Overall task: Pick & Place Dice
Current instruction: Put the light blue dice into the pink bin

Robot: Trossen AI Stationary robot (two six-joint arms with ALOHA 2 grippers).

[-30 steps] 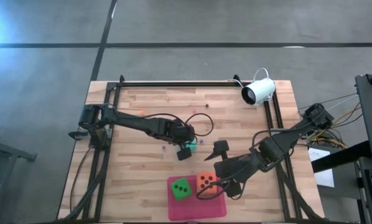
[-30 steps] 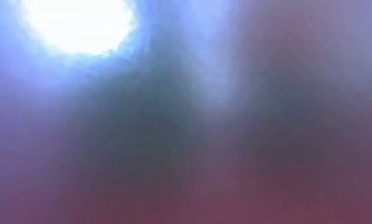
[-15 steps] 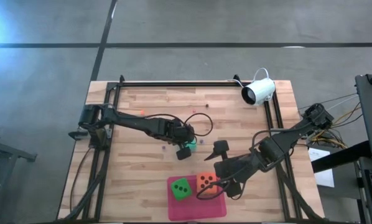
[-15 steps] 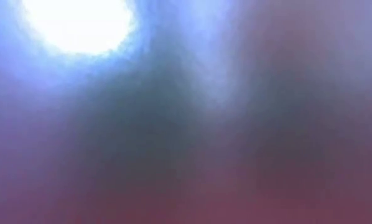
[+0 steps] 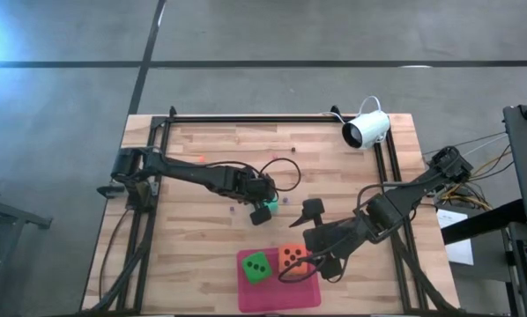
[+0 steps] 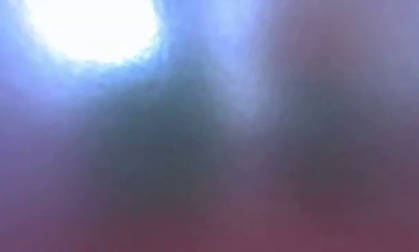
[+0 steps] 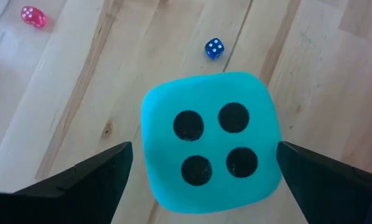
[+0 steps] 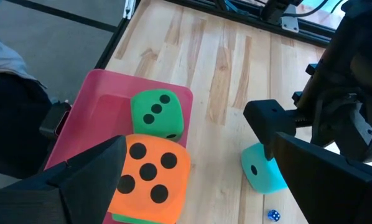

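Low view: nothing resolvable. Whole frame is a soft blur. Bright white glare patch (image 6: 90, 28) near the upper left, fading outward into pale blue. Darker grey-blue haze (image 6: 167, 140) runs down through the middle. Dull reddish-purple tone (image 6: 321, 210) covers the right side and the bottom edge. No table, arm or object outline can be made out.

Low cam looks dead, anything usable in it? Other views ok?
Low view: total blur, only a bright glare patch upper left over purple-red haze, nothing identifiable. High view: sharp, with blue glare at the upper-left corner. Left wrist view: teal die crisp, four pips readable. Right wrist view: orange die and green die clear on the pink mat.
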